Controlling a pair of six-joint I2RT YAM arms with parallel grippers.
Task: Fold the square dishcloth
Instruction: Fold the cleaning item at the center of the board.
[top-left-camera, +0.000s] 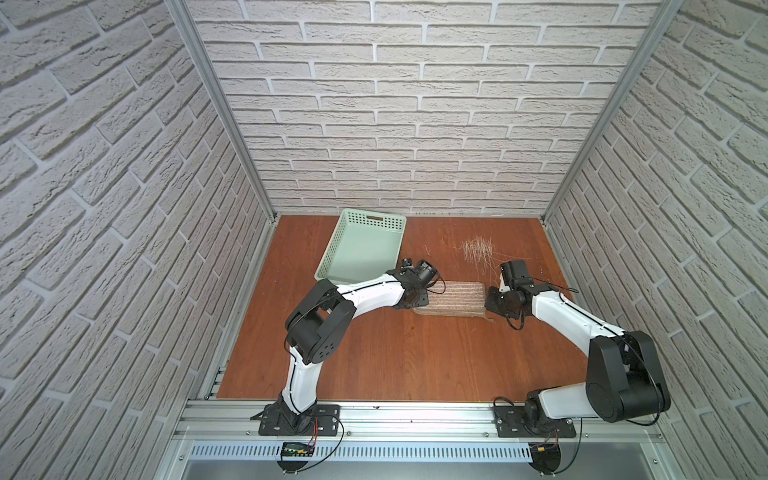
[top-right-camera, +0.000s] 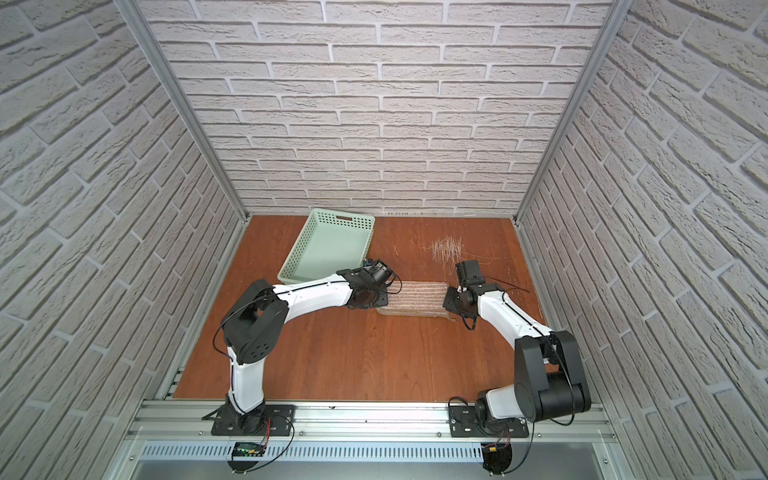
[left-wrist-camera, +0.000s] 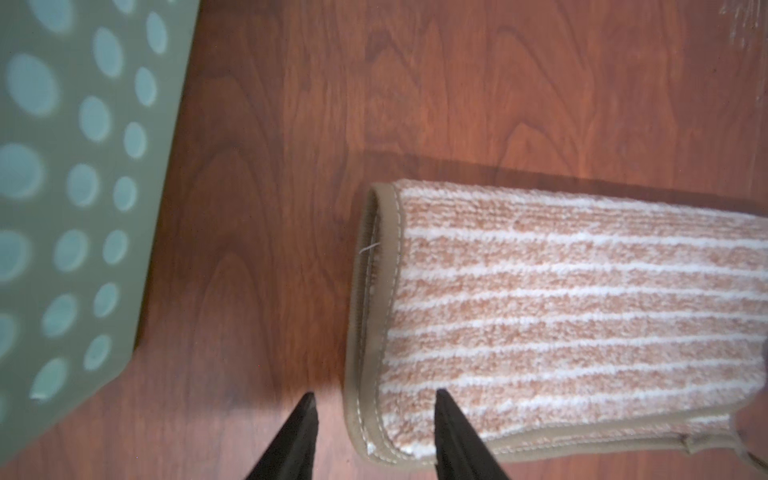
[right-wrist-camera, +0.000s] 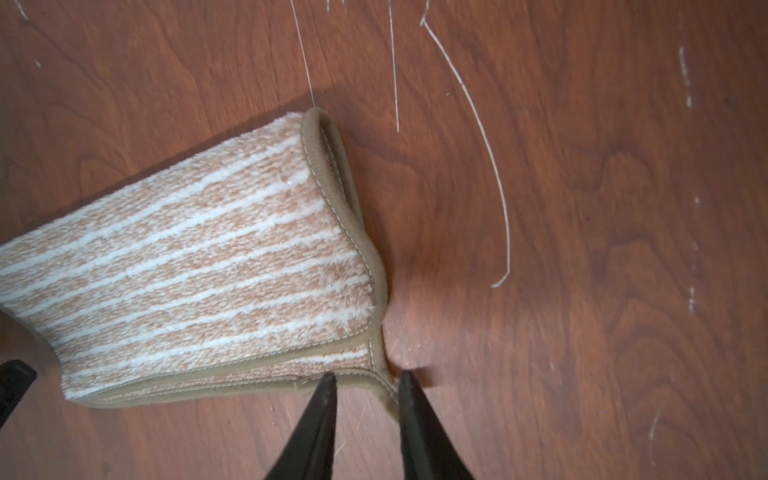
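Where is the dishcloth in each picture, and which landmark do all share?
In a top view: dishcloth just right of and below centre.
In a top view: dishcloth just below centre.
Left wrist: dishcloth fills the lower right.
Right wrist: dishcloth at left, middle.
Landmark: the red-brown table under it.

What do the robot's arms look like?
Both the left arm and right arm have smooth white shells with chunky black joints and thin black cables looping along them. The left end effector and right end effector each end in two slim, pointed black fingers.
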